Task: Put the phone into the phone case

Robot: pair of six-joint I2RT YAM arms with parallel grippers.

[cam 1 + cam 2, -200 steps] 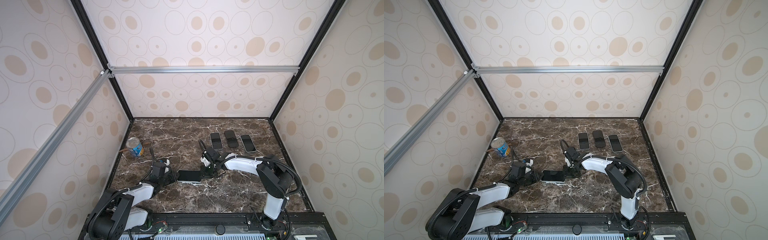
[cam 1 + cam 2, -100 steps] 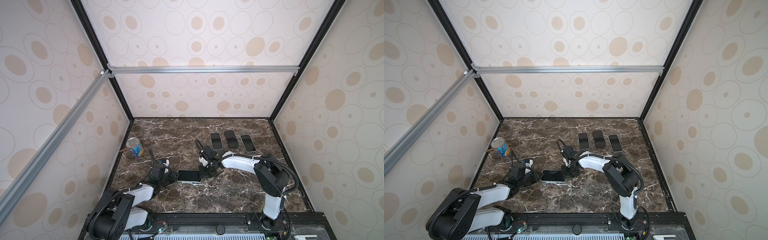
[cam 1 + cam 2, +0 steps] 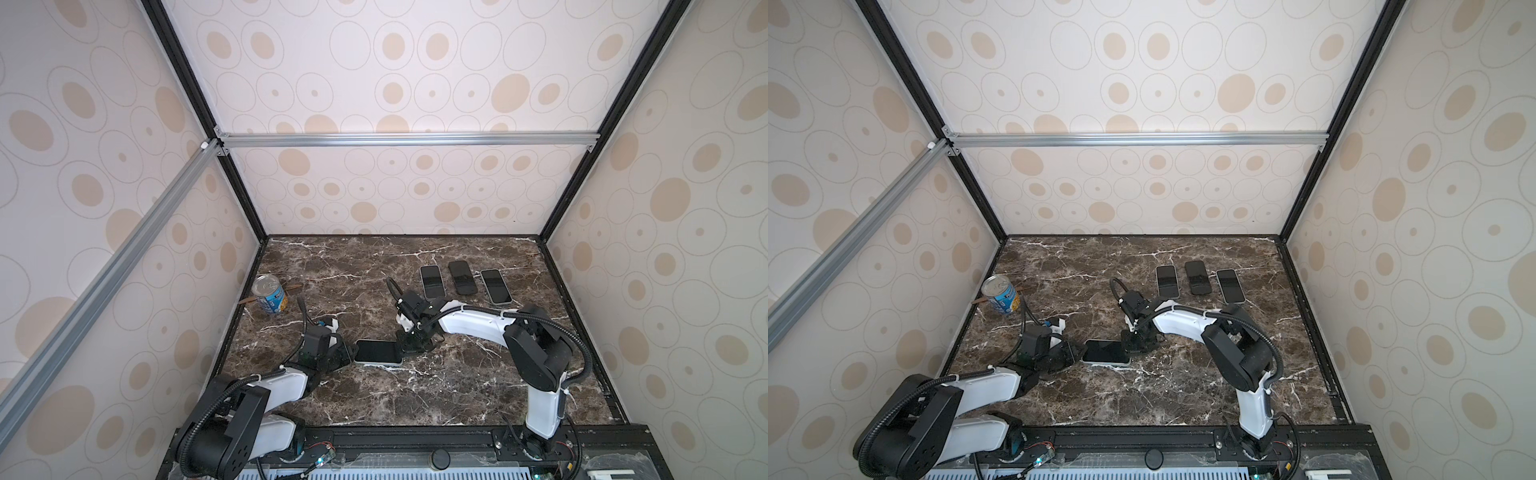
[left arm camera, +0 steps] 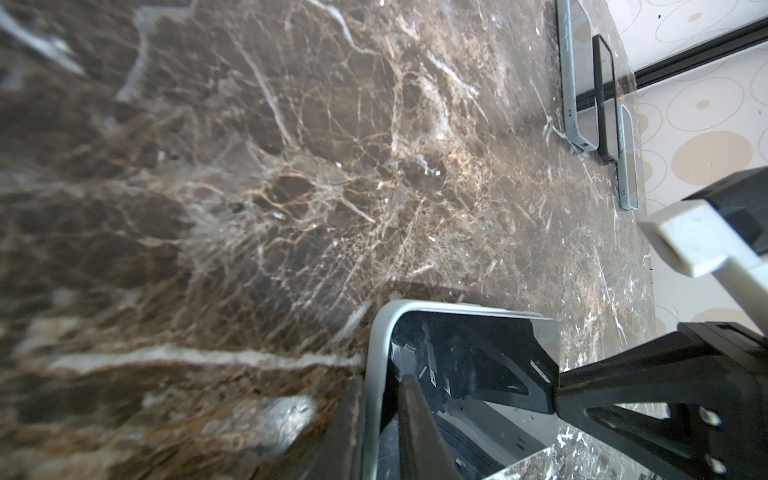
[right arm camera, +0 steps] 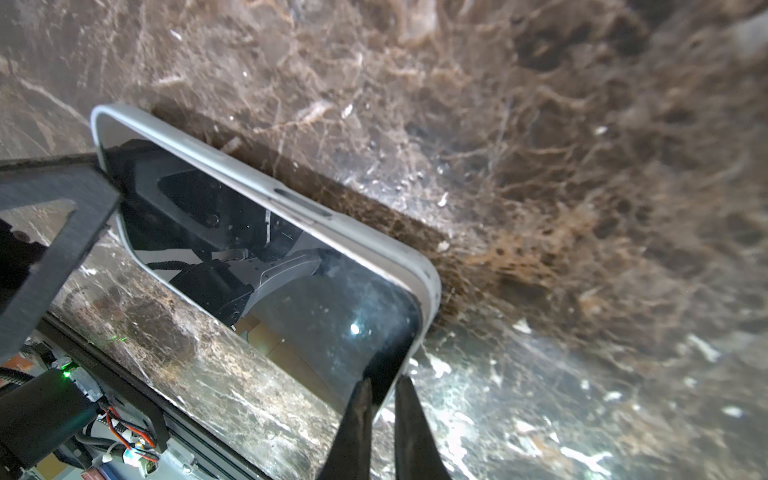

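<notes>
The phone [image 3: 377, 351] [image 3: 1104, 351] lies screen up in the middle of the table, inside a pale phone case whose rim [image 3: 380, 363] [image 4: 376, 353] [image 5: 266, 183] frames it. I cannot tell whether it is fully seated. My left gripper [image 3: 351, 355] [image 3: 1077, 353] [image 4: 380, 399] is partly open over the case's left end, one finger on the glass [image 4: 469, 374] and one outside the rim. At the right end my right gripper [image 3: 402, 353] [image 3: 1128, 351] [image 5: 384, 380] points down, shut on the case's corner rim.
Three more phones [image 3: 431, 281] [image 3: 461, 276] [image 3: 495, 286] lie in a row at the back right. A tin can [image 3: 270, 295] stands at the left wall with a wooden stick [image 3: 249, 300] beside it. Patterned walls close off three sides.
The right gripper has turned a little at the phone's right end. The left gripper and the phone have hardly moved.
</notes>
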